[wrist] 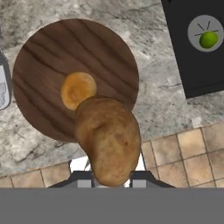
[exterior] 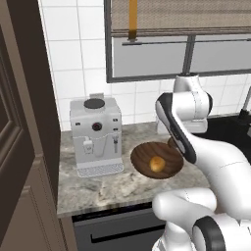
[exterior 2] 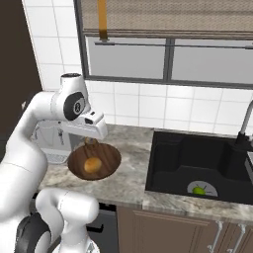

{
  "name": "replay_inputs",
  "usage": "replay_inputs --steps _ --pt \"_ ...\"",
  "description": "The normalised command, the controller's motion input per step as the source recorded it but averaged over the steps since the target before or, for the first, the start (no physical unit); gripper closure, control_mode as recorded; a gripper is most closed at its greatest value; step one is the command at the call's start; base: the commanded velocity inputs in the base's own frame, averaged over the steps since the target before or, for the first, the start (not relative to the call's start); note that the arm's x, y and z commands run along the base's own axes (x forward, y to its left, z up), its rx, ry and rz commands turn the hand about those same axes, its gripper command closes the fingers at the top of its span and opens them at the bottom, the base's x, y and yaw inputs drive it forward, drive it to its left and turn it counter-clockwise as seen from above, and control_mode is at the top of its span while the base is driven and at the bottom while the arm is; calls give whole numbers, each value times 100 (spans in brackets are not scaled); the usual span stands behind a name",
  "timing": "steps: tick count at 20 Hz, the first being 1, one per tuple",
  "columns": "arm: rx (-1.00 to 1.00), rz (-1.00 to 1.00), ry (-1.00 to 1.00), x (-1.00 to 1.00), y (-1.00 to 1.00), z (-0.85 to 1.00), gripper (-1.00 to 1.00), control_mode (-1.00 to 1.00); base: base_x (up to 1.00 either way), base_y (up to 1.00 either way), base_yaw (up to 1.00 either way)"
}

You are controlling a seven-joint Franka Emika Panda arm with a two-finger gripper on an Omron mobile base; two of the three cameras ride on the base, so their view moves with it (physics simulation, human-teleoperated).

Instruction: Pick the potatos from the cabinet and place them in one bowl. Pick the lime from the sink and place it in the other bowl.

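Observation:
My gripper [wrist: 109, 177] is shut on a golden-brown potato [wrist: 109, 140], which hangs just above the near rim of the wide dark wooden bowl [wrist: 48, 52]. A second, smaller-looking potato [wrist: 78, 89] lies inside that bowl [exterior: 144, 156]. From the right base, the held potato [exterior 2: 89, 142] shows under the white hand, over the bowl [exterior 2: 109, 159]. The yellow-green lime [exterior 2: 198, 190] rests on the drain of the black sink [exterior 2: 173, 153]. The dark brown cabinet [exterior: 19, 122] stands at the far left. The other bowl is out of view.
A silver coffee machine [exterior: 95, 135] stands on the marble counter [exterior: 98, 188] just left of the bowl. A curved steel tap [exterior 2: 244, 126] rises at the sink's right. A window with a blind runs along the tiled back wall.

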Motion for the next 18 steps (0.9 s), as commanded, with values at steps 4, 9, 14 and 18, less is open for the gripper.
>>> replay_inputs --steps 4,9,14,18 --pt "2 0 1 37 0 -36 100 -100 0 0 0" --pt "3 0 0 25 0 -30 100 -100 0 0 0" --pt "3 0 0 21 0 -34 100 -100 0 0 0" --pt "2 0 0 23 0 -34 100 -100 0 0 0"
